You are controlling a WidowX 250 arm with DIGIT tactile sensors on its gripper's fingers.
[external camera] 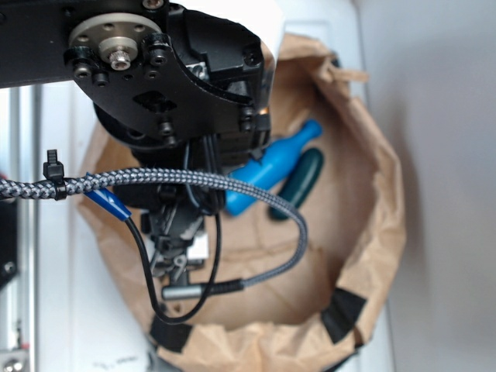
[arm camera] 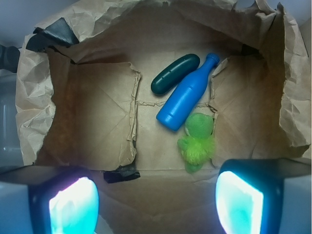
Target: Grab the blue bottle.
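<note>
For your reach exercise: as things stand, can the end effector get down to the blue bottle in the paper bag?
Probably yes. The blue bottle lies uncovered on the bag floor, and the end effector is open above it. The dark green capsule and fuzzy green toy crowd its sides.

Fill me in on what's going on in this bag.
A WidowX arm hangs over an open brown paper bag, its claw open and empty. On the bag's floor the blue bottle lies on its side, untouched, with a dark teal capsule right alongside it and a fuzzy green toy at its base. Nothing is grabbed yet.
</note>
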